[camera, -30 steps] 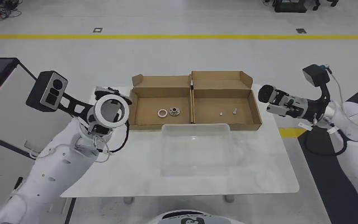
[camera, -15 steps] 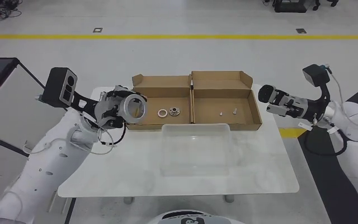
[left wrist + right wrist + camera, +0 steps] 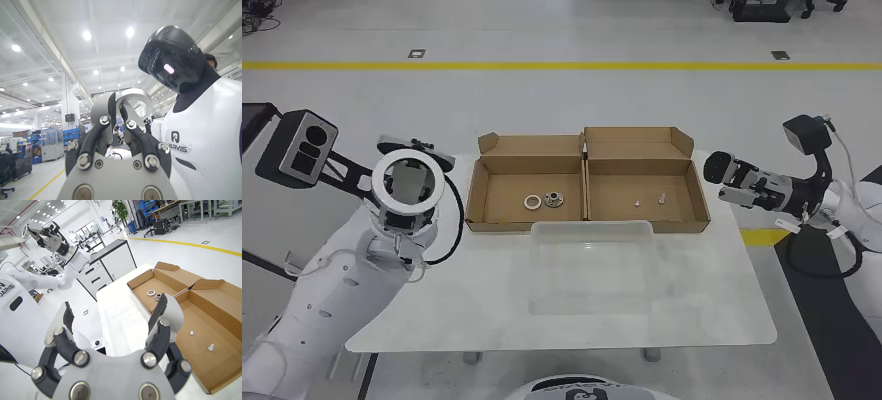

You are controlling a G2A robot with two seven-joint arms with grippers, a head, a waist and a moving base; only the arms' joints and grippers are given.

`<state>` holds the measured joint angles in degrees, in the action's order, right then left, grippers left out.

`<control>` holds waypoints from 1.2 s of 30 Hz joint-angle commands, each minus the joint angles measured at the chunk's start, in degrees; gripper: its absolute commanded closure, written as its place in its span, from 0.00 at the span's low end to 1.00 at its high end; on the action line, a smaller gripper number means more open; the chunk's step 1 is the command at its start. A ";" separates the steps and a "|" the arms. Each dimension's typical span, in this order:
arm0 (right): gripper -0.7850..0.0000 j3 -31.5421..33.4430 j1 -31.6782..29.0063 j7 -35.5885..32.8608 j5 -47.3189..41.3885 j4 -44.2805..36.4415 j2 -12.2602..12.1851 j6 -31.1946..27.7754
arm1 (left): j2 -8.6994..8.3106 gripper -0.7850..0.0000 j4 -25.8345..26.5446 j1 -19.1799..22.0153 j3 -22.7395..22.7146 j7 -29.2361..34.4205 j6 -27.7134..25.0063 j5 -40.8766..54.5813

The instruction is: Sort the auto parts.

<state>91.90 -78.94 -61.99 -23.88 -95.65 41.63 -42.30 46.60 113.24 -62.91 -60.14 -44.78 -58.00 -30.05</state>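
Observation:
My left gripper [image 3: 410,190] is raised off the table's left end, pointing up, shut on the rim of a large silver ring [image 3: 409,182]; one finger sits inside the ring [image 3: 140,98], the other outside. The left cardboard box [image 3: 504,195] holds a small ring [image 3: 531,201] and a flanged part [image 3: 554,199]. In the right cardboard box [image 3: 617,190] lie two small bolts [image 3: 639,200] [image 3: 662,197]. My right gripper [image 3: 712,167] hangs open and empty just off the right box's outer end; its wrist view shows the fingers [image 3: 164,306] spread wide.
A clear plastic tray [image 3: 592,228] sits on the white table [image 3: 482,300] in front of the two boxes. The boxes stand side by side along the far edge with flaps up. A white cabinet [image 3: 113,256] stands beyond the table's left end.
The left arm swung the large ring toward the left box half a second ago, then back left and up, turning the ring face-on to the top camera. The right arm stayed still.

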 commanded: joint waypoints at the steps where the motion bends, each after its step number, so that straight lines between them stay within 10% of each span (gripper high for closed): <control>1: 0.00 0.00 0.00 0.00 0.00 0.00 0.00 0.00 | 0.05 1.00 0.06 0.29 0.20 -0.52 0.00 0.04; 20: 0.00 0.00 0.00 0.00 0.00 0.00 0.00 0.00 | 0.38 1.00 -5.39 -0.74 -3.16 14.24 2.42 -8.67; 36: 0.00 0.00 0.00 0.00 0.00 0.00 0.00 0.00 | 1.64 1.00 -1.83 -0.95 -2.99 9.24 0.00 -0.05</control>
<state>91.90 -78.94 -61.99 -23.88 -95.65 41.63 -42.30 48.27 111.41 -63.94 -63.14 -35.51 -58.00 -30.17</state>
